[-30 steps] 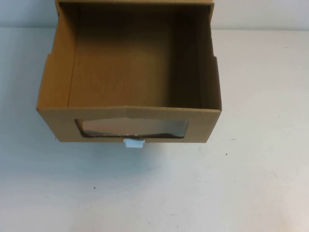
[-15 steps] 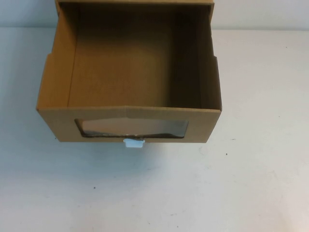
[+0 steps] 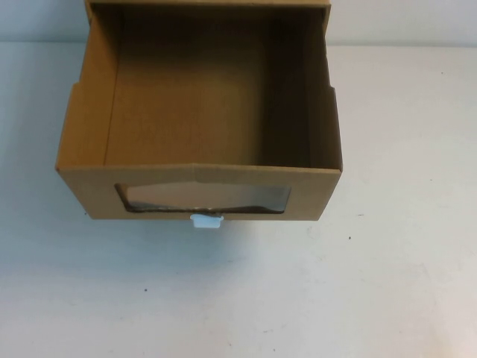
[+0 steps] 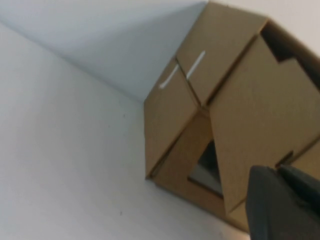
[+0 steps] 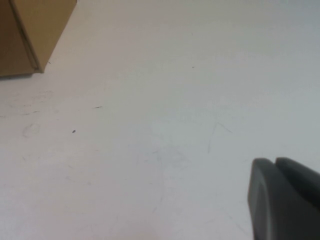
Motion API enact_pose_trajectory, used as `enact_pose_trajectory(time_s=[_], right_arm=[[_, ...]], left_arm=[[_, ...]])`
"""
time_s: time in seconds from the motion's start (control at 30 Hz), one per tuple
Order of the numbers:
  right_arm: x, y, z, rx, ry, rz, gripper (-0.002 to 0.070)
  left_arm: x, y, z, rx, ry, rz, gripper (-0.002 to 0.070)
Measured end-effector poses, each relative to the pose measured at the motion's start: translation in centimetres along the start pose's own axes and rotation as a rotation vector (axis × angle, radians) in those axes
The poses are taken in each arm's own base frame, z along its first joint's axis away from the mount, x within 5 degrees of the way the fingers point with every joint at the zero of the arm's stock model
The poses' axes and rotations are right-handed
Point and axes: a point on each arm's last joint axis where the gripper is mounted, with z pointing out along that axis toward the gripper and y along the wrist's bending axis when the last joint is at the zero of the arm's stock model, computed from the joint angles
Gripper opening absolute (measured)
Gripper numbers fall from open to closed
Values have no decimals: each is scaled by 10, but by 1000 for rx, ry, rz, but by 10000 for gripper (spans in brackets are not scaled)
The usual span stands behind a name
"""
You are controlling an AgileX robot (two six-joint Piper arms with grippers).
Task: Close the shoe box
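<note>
The brown cardboard shoe box (image 3: 200, 186) stands at the far middle of the table. Its drawer is pulled out toward me and is empty inside. The front has a clear window (image 3: 203, 198) with a small white pull tab (image 3: 206, 221) just below it. Neither gripper shows in the high view. In the left wrist view my left gripper (image 4: 276, 169) is shut and empty, off to the side of the box (image 4: 240, 110). In the right wrist view my right gripper (image 5: 274, 161) is shut and empty above bare table, away from the box corner (image 5: 30, 30).
The white table (image 3: 335, 298) spreads in front of the box and to both its sides. The box's outer sleeve (image 3: 209, 4) is at the picture's far edge. A pale wall (image 3: 402, 22) stands behind.
</note>
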Motion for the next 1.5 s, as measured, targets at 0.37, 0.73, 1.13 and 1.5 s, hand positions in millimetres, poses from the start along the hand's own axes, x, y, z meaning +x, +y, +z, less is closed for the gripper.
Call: enact_pose_trajectory(time_s=[0.37,0.73,1.13,1.5], right_arm=[[0,0,0,0,0,0,-13],[0,0,0,0,-1,0,-13],[0,0,0,0,-1,0,-13],[0,0,0,0,-1,0,-13]], left_arm=[[-52,-49,7,68,194,72,-5],[-171,-138,124,259,377,487,-5],[-219,-179,256,427,498,539,-5],[-190,-165,351,451,614,461,-5]])
